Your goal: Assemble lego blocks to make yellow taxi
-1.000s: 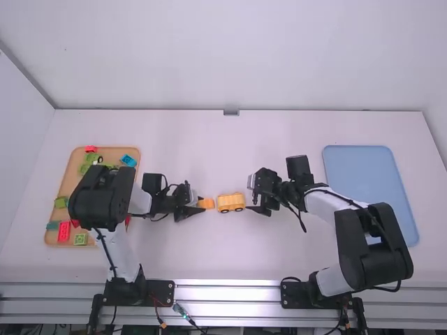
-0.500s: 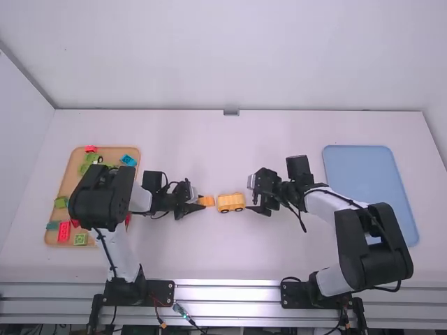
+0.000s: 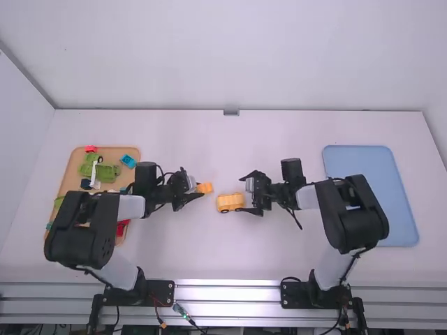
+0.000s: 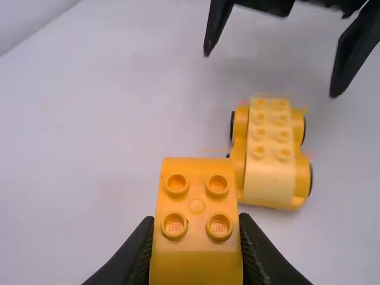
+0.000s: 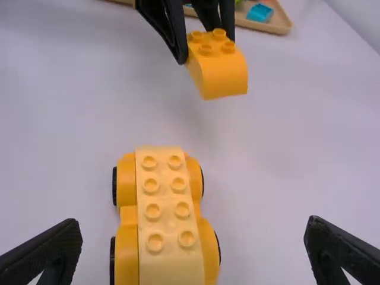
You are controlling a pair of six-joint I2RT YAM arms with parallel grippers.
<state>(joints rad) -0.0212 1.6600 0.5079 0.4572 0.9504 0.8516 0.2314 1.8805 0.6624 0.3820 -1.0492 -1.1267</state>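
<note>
Left jaws grip block (image 4: 196,243); right gape (fully, perhaps).

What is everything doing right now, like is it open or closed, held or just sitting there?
left gripper, closed on the yellow-orange block
yellow-orange block, held up off the table, not attached to the car
right gripper, open
yellow car, on its wheels, studs uncovered
wooden tray, holding colorful blocks
blue tray, flat on the table
</note>
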